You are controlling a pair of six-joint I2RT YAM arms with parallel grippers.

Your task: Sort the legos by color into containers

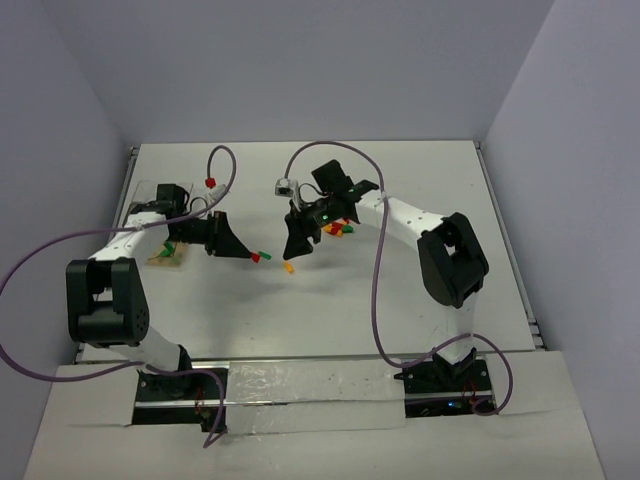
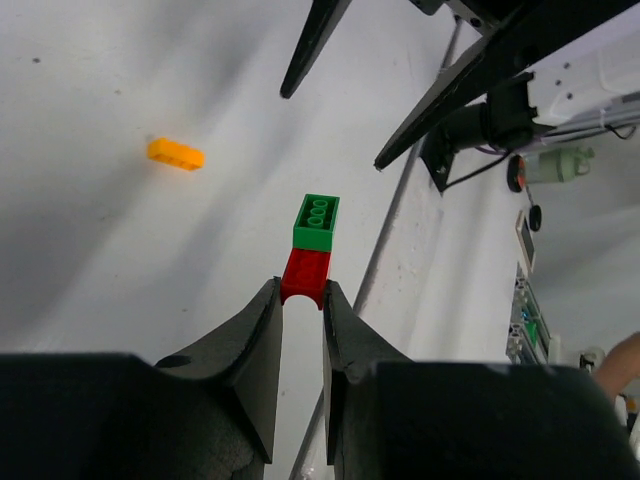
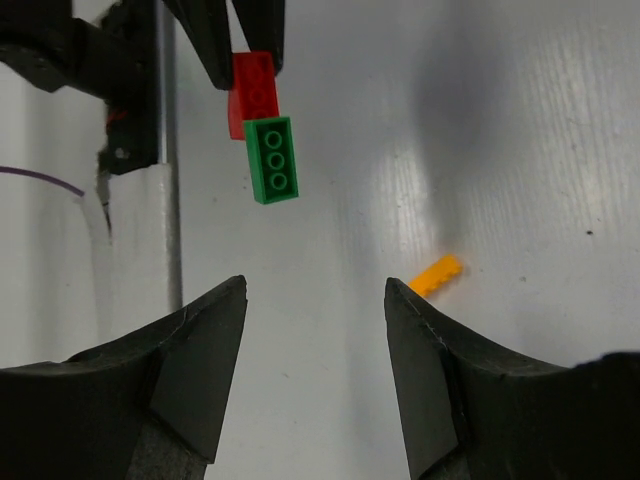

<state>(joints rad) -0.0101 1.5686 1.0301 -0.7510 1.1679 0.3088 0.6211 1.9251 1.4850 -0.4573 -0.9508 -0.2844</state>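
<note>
My left gripper (image 2: 302, 292) is clamped on a red lego (image 2: 305, 275), with its two fingertips pinching the near end of the brick. A green lego (image 2: 316, 222) is stuck to the red one's far end, so the pair juts straight out past the tips as one short bar. From my right wrist camera the green one faces me with its hollow underside. It sits ahead of my right gripper (image 3: 315, 290), well apart from it and slightly toward the finger on the left of that view. The right gripper's jaws stand wide apart with nothing between them. An orange lego (image 3: 437, 275) lies flat on the white table (image 1: 400, 300), just beyond the tip of the finger on the right of that view and outside the gap. From above, the two grippers point toward each other, close together, the red-green bar at the left one's tip and the orange brick just beside the right one's tips. I cannot tell how high the held pair sits above the table. A small heap of loose legos (image 1: 340, 229) in red, green and orange lies right against the right wrist, behind that gripper. The containers (image 1: 163, 259) sit behind the left gripper, mostly hidden under that arm, with only a tan edge showing.
</note>
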